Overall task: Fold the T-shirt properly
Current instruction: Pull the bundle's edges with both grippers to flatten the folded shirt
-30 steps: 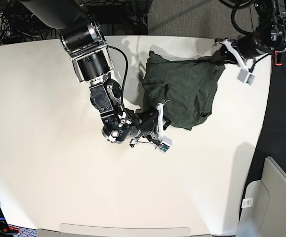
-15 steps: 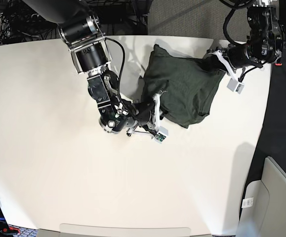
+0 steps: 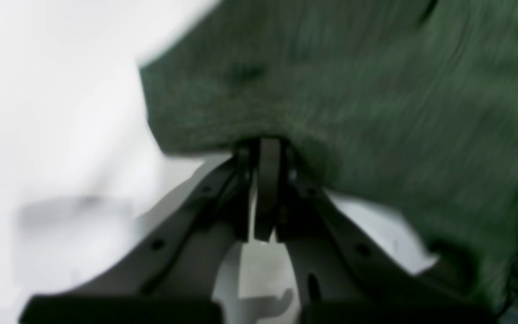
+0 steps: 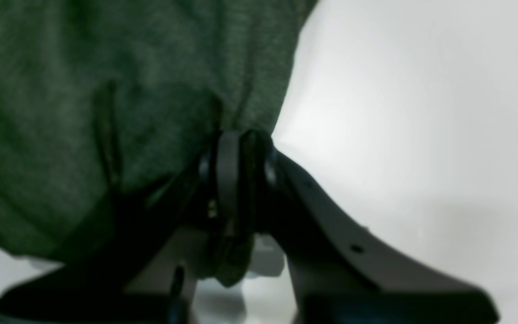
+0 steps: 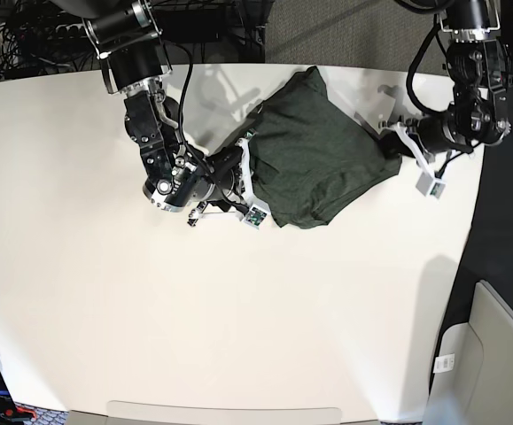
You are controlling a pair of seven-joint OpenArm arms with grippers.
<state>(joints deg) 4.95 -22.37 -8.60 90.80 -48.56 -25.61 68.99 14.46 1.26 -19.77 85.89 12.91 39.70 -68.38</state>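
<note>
Shifted toward the table's [image 5: 79, 336] far edge since a second ago: T-shirt [image 5: 314, 155], bunched, stretched between both arms. Clenched on its near-left hem, right gripper [image 5: 245, 173]; clamped on its right edge near the table's right side, left gripper [image 5: 396, 146].

The dark olive-green heathered knit T-shirt [image 5: 314, 150] looks soft, matt cloth; the white table [image 5: 238, 319] is smooth and matt.

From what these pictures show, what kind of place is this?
Probably a robotics lab, not a home: two robot arms work a shirt on a bare white table, tangled cables lie behind it, and the floor is grey carpet.
</note>
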